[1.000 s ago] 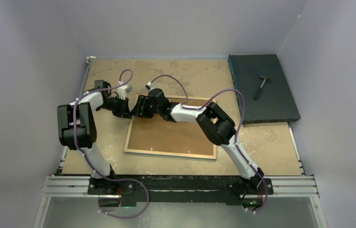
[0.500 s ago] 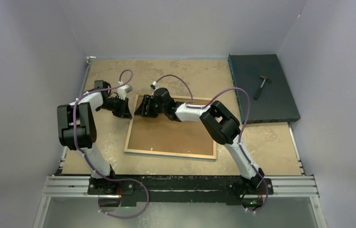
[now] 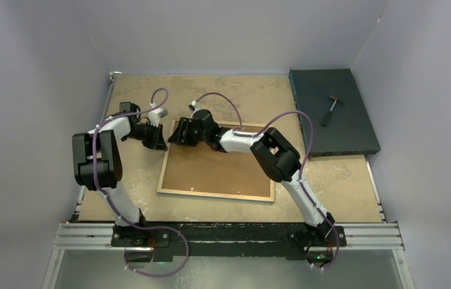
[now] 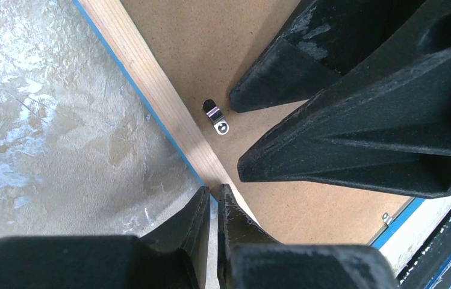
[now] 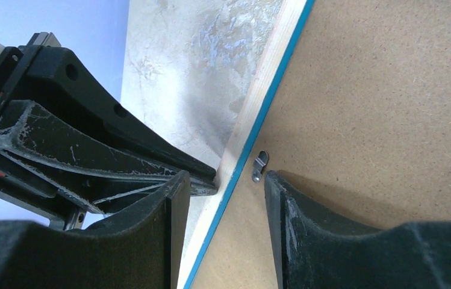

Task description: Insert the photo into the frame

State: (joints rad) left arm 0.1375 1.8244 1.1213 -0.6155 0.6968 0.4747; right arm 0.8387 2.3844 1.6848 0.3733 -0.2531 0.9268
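Right fingers (image 3: 178, 135) edged apart from left fingers (image 3: 157, 141); stood part-open astride frame (image 3: 217, 194) rim by metal clip (image 4: 215, 117). Left fingers closed, tips at rim.

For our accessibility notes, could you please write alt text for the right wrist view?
The open right gripper straddles the pale wooden edge of the frame, one finger over the table, the other over the backing board beside a small metal clip. The shut left gripper meets that edge from outside.
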